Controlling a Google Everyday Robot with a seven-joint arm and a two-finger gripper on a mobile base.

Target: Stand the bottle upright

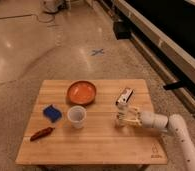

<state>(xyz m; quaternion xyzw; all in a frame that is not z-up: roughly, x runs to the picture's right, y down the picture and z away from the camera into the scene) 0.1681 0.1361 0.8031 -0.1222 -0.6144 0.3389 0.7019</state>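
An orange bowl (81, 92) sits toward the far middle of the wooden surface (91, 140), and nothing can be made out inside it beyond its own orange floor. Just in front of it stands a white cup (76, 117), upright with its mouth open to the camera; its inside looks pale and no contents can be told. To the left of the cup lies a blue sponge-like block (52, 112), and nearer the front left edge a reddish, elongated item (41, 133) lies flat, too indistinct to name. On the right half of the surface the bottle (121, 112) stands roughly upright, pale and small, with the hand (125, 119) reaching in from the right at its level. The pale fingers (133, 114) sit around or right against the bottle's lower part, but whether they actually clamp it or are parted from it cannot be told. Directly behind the bottle a dark rectangular box (124, 95) with a light face stands tilted, and the bottle's top overlaps its lower end, so the cap is hard to pick out. The white arm (163, 122) runs off toward the lower right corner, where it is cut off by the edge.
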